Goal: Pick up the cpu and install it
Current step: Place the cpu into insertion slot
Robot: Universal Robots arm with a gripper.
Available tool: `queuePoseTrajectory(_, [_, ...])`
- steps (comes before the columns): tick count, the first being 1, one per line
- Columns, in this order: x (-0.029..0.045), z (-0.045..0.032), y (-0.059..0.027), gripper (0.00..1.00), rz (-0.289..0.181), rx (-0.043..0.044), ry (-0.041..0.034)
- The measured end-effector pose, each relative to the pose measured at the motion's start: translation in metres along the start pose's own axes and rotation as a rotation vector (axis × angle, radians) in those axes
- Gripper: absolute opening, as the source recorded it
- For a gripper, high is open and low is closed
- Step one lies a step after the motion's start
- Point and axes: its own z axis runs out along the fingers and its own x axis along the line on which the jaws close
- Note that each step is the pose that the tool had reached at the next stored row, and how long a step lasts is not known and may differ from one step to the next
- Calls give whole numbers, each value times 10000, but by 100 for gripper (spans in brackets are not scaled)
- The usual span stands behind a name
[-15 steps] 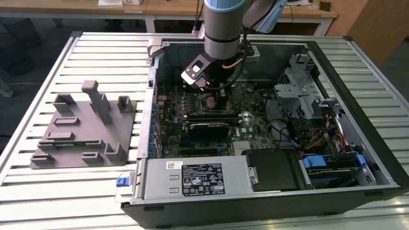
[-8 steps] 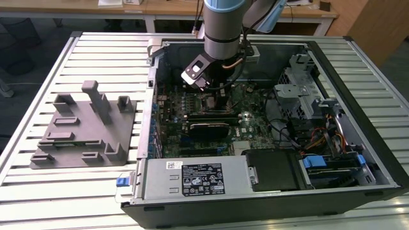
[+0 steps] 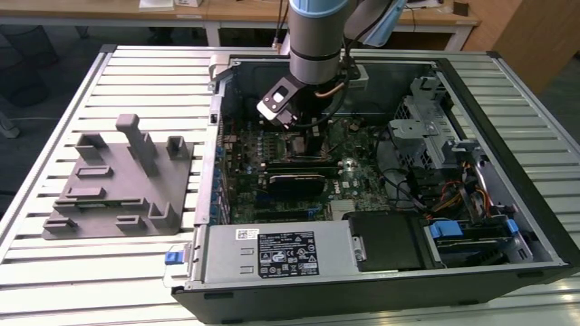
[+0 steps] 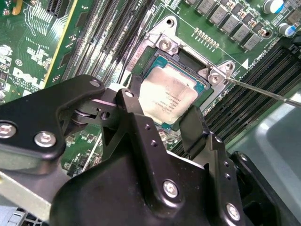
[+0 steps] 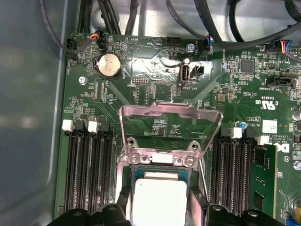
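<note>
The cpu (image 4: 170, 94), a small square chip with a pale silver top, sits between my gripper's fingers over the open socket on the green motherboard (image 4: 37, 56). In the first wrist view the cpu (image 5: 159, 200) lies just below the raised metal load plate (image 5: 169, 123), with one black finger (image 5: 123, 200) at each side edge. My gripper (image 4: 164, 110) is part open around the cpu; its lower edge is hidden behind the gripper body. In the exterior view my gripper (image 3: 308, 132) reaches down into the open computer case (image 3: 507, 88).
Memory slots (image 5: 87, 174) run along both sides of the socket. A thin socket lever (image 4: 263, 92) sticks out beside it. A black finned block (image 3: 295, 182) lies close below the socket. The grey plastic tray (image 3: 109, 190) with upright posts stands at the exterior view's left.
</note>
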Motion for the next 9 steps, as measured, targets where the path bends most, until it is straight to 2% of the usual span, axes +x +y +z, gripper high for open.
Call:
queuePoseTrajectory(4, [0, -24, 0, 60, 2, 0, 9])
queuePoseTrajectory(9, [0, -114, 4, 58, 2, 4, 10])
